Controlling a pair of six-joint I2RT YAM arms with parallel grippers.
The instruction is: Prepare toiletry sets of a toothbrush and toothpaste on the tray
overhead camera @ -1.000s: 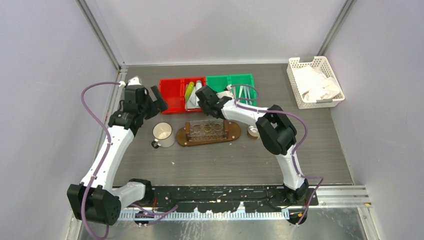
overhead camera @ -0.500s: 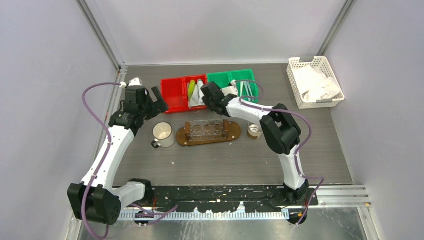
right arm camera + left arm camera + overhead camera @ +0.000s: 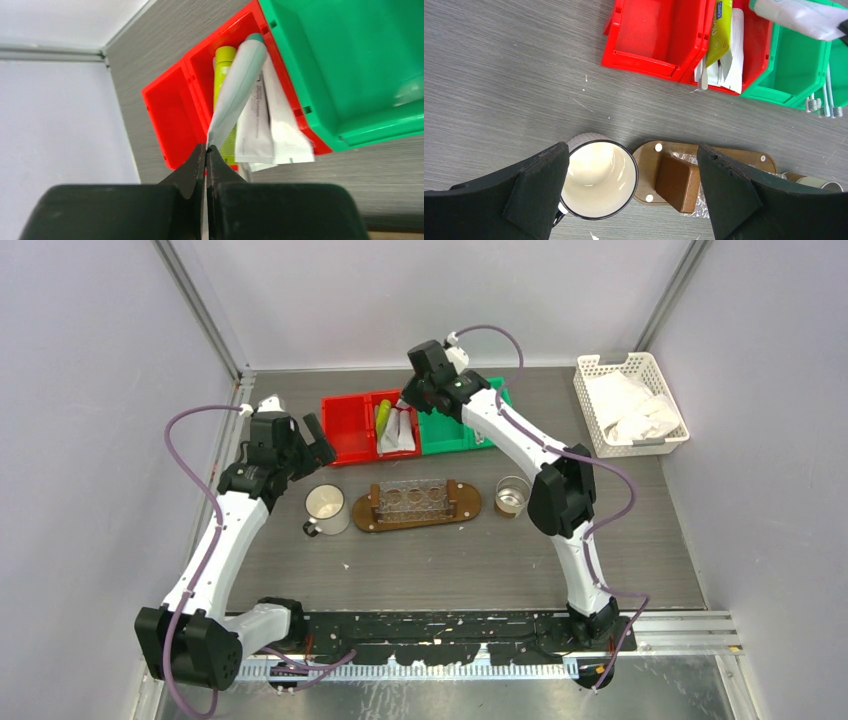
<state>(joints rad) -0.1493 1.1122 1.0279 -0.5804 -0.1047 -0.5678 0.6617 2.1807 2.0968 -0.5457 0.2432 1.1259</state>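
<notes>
Right wrist view gives the clearest account of the grip: the right gripper (image 3: 206,148) has its two fingers pressed together on the flat crimped end of a whitish tube (image 3: 239,75), which hangs away from the camera with its cap end over the far rim of the red bin (image 3: 175,107). Under it in that bin lie a yellow-green tube (image 3: 223,62) and other white tubes (image 3: 272,127), with the green bin (image 3: 350,60) just beside. This view shows only the edge of the tray, and not the other arm.

The top external view sets it in place: the right gripper (image 3: 413,400) is stretched to the far side of the table, above where the red and green bins meet, while the wooden tray (image 3: 468,503) with its clear holder (image 3: 410,500) lies nearer, well apart from the held tube. A mug (image 3: 326,508) stands to the tray's left, a glass cup (image 3: 512,496) to its right, and a white basket (image 3: 630,405) sits in the far right corner. The left gripper (image 3: 314,443) hangs near the red bins.

The left wrist view shows the left gripper (image 3: 633,147) with fingers spread wide and holding nothing, above the mug and the tray's end. Only here do the toothbrushes (image 3: 828,90) show clearly, lying at the right edge of the green bin, with the held tube crossing the upper right corner.
</notes>
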